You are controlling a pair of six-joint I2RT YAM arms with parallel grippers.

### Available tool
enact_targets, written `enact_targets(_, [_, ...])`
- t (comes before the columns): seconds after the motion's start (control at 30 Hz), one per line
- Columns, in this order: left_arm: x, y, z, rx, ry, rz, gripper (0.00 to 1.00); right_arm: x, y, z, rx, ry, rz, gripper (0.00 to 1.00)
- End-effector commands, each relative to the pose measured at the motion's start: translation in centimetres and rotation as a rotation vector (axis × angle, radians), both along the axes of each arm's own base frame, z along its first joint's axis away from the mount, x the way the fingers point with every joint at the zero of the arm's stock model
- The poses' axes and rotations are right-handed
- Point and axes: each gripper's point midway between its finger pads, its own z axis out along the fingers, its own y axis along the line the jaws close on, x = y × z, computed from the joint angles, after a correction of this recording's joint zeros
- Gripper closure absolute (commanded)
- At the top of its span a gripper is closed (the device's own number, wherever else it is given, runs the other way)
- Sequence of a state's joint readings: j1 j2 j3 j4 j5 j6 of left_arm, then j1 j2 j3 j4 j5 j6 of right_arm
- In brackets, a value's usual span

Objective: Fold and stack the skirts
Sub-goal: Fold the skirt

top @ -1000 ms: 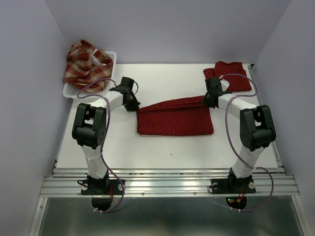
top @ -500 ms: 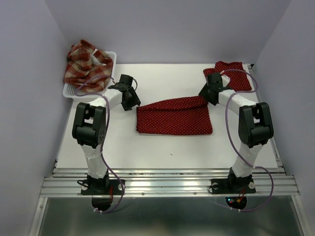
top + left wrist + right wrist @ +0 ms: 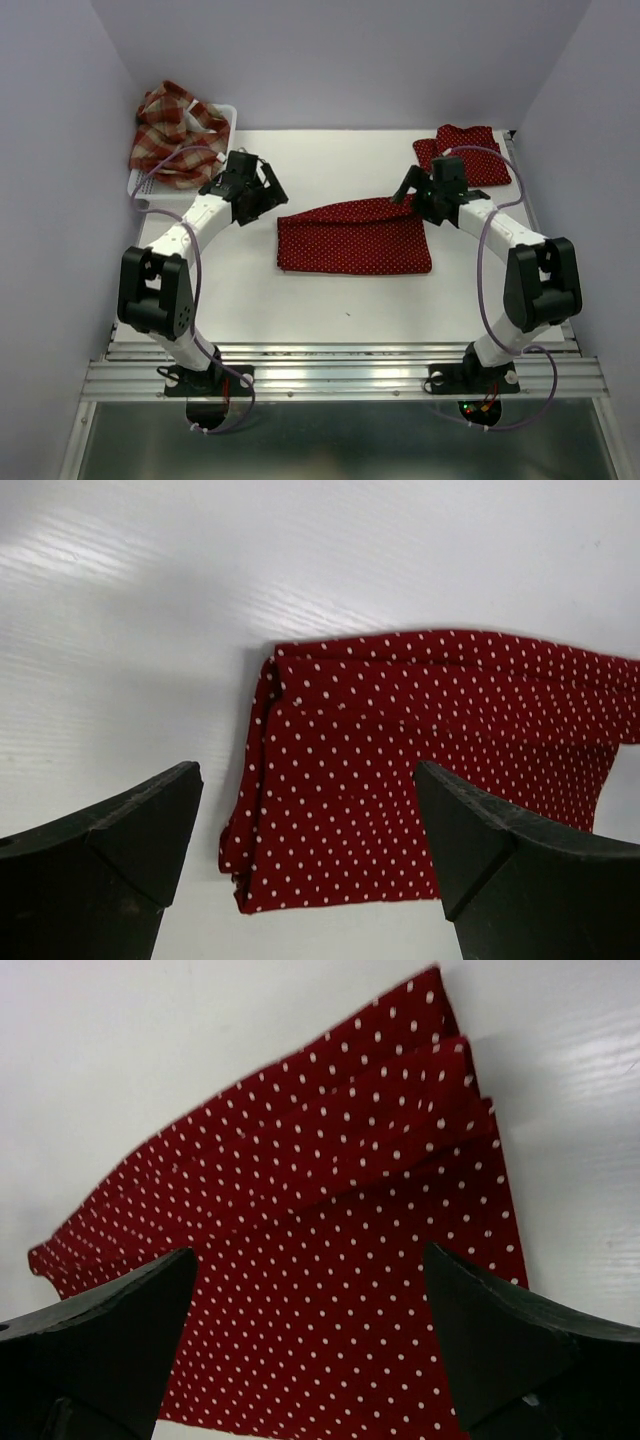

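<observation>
The dark red polka-dot skirt (image 3: 355, 236) lies in the middle of the desk (image 3: 330, 300), folded over on itself, its upper layer slanting so the far edge runs askew; a second polka-dot skirt (image 3: 465, 155) sits at the far right corner, and the plaid skirt (image 3: 178, 135) is heaped in the white basket (image 3: 228, 110) at far left. The left pincer (image 3: 266, 190) hangs above the skirt's left end and the right pincer (image 3: 412, 195) above its right end; both are spread wide and hold nothing.

The main risk is probably a partial grip; the wrist views show the layers staggered at each end, so a pinch may catch only the top ply, letting the lower one slide and the fold open. Uneven lifting by the two arms could drag or twist the cloth; the slanted edge would likely give a crooked bundle, and that may sit poorly on the far-right skirt when stacked.
</observation>
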State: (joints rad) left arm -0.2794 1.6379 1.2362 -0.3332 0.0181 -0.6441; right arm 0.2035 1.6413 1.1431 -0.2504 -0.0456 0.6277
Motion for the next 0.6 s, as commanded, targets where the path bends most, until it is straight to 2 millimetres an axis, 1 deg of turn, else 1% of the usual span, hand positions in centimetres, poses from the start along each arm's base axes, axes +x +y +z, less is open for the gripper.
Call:
enact_targets(0.0, [-2.5, -2.0, 0.8, -0.049, -0.03, -0.075, 0.01, -2.1, 4.8, -0.7, 0.13, 0.012, 0.185, 0.0])
enact_targets(0.03, [-3.0, -2.3, 0.8, -0.055, -0.033, -0.087, 0.01, -1.9, 4.9, -0.8, 0.134, 0.013, 0.184, 0.0])
enact_targets(0.07, [-3.7, -2.8, 0.1, -0.067, -0.025, -0.104, 0.01, -1.9, 5.6, -1.4, 0.138, 0.019, 0.197, 0.0])
enact_targets(0.1, [-4.2, -3.5, 0.4, -0.077, -0.042, -0.129, 0.01, -1.5, 5.8, -1.4, 0.147, 0.017, 0.196, 0.0])
enact_targets(0.13, [-4.4, -3.6, 0.3, -0.083, -0.045, -0.129, 0.01, -1.5, 5.9, -1.9, 0.149, 0.029, 0.193, 0.0])
enact_targets(0.17, [-5.1, -4.1, -0.3, -0.083, -0.04, -0.148, 0.01, -1.1, 6.5, -1.7, 0.156, 0.022, 0.204, 0.0])
enact_targets(0.23, [-5.4, -4.8, -0.2, -0.092, -0.057, -0.174, 0.01, -0.4, 7.1, -2.3, 0.174, 0.026, 0.218, 0.0])
enact_targets(0.27, [-5.3, -5.1, 0.0, -0.095, -0.072, -0.185, 0.01, 0.2, 7.3, -2.0, 0.179, 0.013, 0.223, 0.0])
enact_targets(0.3, [-5.3, -5.3, 0.0, -0.096, -0.077, -0.192, 0.01, 0.4, 7.9, -2.1, 0.184, 0.013, 0.233, 0.0])
enact_targets(0.33, [-5.3, -5.4, -0.1, -0.093, -0.076, -0.199, 0.01, 0.6, 8.0, -3.2, 0.186, 0.034, 0.235, 0.0])
enact_targets(0.4, [-5.1, -5.6, -0.1, -0.091, -0.08, -0.204, 0.01, 1.5, 8.3, -3.2, 0.189, 0.031, 0.228, 0.0])
enact_targets(0.47, [-5.1, -5.6, -0.5, -0.085, -0.071, -0.209, 0.01, 2.2, 8.4, -3.8, 0.193, 0.031, 0.212, 0.0])
enact_targets(0.53, [-5.1, -5.5, -0.9, -0.077, -0.061, -0.207, 0.01, 3.3, 8.4, -3.4, 0.19, 0.002, 0.198, 0.0])
enact_targets(0.57, [-5.2, -5.4, -1.3, -0.075, -0.054, -0.206, 0.01, 3.7, 8.5, -3.7, 0.189, 0.002, 0.197, 0.0])
